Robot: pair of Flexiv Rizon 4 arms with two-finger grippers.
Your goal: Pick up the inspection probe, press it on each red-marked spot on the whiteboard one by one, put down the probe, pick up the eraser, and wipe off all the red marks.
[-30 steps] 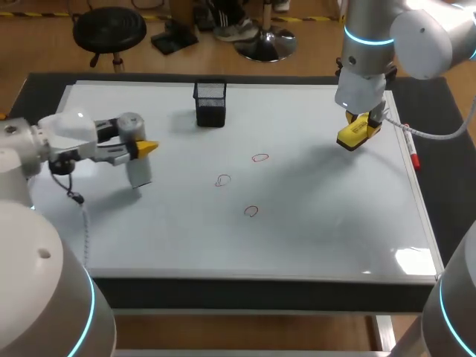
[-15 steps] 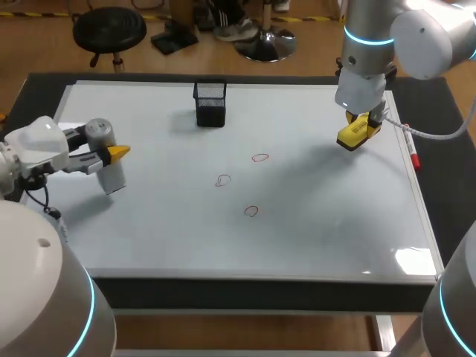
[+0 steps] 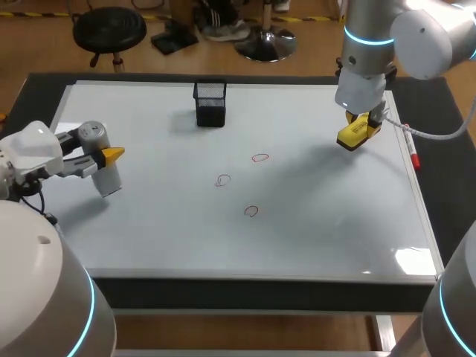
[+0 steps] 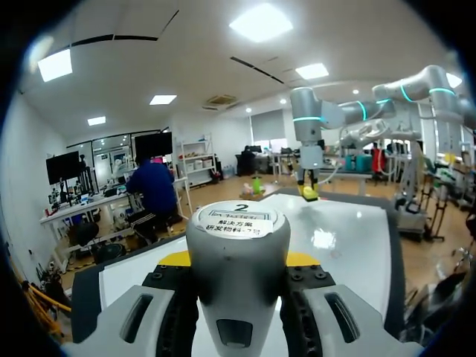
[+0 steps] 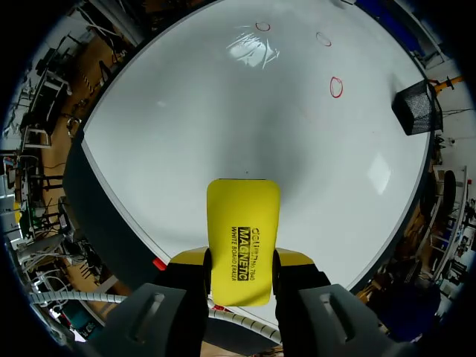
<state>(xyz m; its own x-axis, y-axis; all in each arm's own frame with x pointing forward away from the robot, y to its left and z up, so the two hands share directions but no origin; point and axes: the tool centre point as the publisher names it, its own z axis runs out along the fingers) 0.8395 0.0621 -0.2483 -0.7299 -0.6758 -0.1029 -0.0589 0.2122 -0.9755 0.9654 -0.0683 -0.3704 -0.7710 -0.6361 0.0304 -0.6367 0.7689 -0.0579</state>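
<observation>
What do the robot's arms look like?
The left arm and right arm are fat, round, silvery-white tubes with glowing blue rings. A black cable dangles by the left one, a pale cable by the right. Their jaws are grey with bright yellow tips.

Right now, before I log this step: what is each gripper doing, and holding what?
Left gripper: closed on the inspection probe.
Right gripper: closed on the yellow eraser.
</observation>
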